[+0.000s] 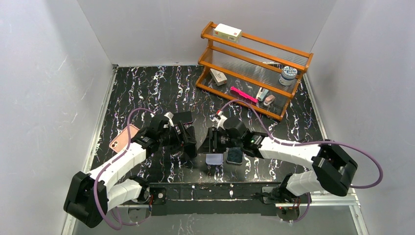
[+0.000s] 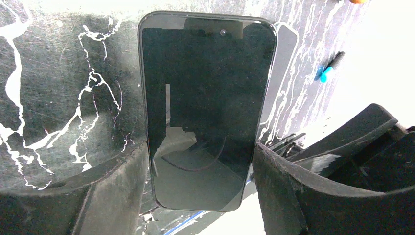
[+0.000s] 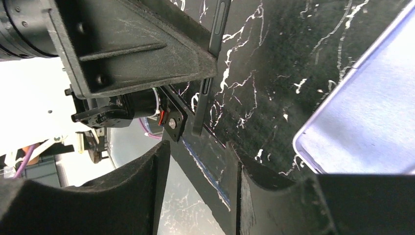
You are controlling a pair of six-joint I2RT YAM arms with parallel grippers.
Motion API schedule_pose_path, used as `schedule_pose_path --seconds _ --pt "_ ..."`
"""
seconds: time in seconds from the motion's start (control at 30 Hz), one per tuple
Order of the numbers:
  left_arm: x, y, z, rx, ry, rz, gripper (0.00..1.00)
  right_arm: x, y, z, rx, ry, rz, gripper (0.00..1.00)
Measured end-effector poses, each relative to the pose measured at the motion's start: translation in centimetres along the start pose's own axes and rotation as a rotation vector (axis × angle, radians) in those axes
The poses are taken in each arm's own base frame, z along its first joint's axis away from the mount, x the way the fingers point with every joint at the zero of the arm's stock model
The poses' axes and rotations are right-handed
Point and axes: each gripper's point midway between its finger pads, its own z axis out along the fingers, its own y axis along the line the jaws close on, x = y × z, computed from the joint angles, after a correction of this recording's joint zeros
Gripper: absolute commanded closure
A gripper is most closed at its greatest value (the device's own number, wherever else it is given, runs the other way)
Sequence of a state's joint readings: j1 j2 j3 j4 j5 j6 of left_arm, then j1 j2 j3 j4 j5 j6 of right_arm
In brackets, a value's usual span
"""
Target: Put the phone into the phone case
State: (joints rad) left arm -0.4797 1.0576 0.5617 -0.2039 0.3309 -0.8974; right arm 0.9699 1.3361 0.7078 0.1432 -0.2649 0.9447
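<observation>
Here the phone (image 2: 205,107) is gripped across its width by the left gripper (image 2: 200,152), whose jaws are spread wide against its two long edges, with the screen turned toward the wrist camera. The right gripper (image 3: 198,149) is parted about halfway, and nothing is held in it. The lavender phone case (image 3: 362,122) is laid flat on the counter (image 3: 274,73), at three o'clock of those jaws.

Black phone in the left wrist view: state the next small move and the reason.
Likely close the right gripper on the black glass-fronted smartphone to take it over from the left gripper. The left gripper clamps the phone's long edges in its jaws, the case lies apart on the marbled table, and the right gripper has its jaws open on nothing.
</observation>
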Motion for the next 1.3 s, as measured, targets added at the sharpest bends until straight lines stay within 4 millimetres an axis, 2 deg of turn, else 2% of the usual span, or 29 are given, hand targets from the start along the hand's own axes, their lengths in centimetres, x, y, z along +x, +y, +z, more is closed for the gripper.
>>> schedule_pose_path --seconds 0.2,0.43,0.57,0.63,0.73,0.87,0.97,1.1,1.3 --pt "-0.2 -0.7 -0.5 0.024 -0.015 -0.021 0.7 0.9 0.6 2.0 0.014 0.029 -0.018 0.54" --pt "-0.3 -1.2 -0.7 0.048 -0.024 -0.03 0.7 -0.4 0.8 3.2 0.041 -0.011 -0.033 0.65" --pt "-0.1 -1.0 -0.6 0.045 -0.018 -0.037 0.69 -0.8 0.8 3.7 0.05 -0.016 -0.04 0.89" --pt "-0.1 -1.0 -0.7 0.045 -0.022 -0.036 0.66 -0.8 0.2 3.8 0.08 -0.018 -0.034 0.99" --pt "-0.2 -0.9 -0.7 0.039 -0.025 -0.037 0.54 -0.9 0.0 3.9 0.091 -0.017 -0.03 0.99" --pt "-0.2 -0.8 -0.7 0.038 -0.029 -0.036 0.16 -1.0 -0.1 3.9 0.098 -0.026 -0.031 0.99" --pt "-0.2 -1.1 -0.9 0.051 -0.032 -0.024 0.03 -1.1 -0.2 3.8 0.11 -0.035 -0.03 0.99" --pt "-0.2 -1.8 -1.3 0.084 -0.034 -0.001 0.02 -0.7 -1.8 3.4 0.165 -0.046 -0.022 0.99" --pt "-0.2 -2.5 -1.7 0.113 -0.027 0.044 0.02 -0.1 -3.9 1.2 0.247 -0.076 -0.004 0.99"
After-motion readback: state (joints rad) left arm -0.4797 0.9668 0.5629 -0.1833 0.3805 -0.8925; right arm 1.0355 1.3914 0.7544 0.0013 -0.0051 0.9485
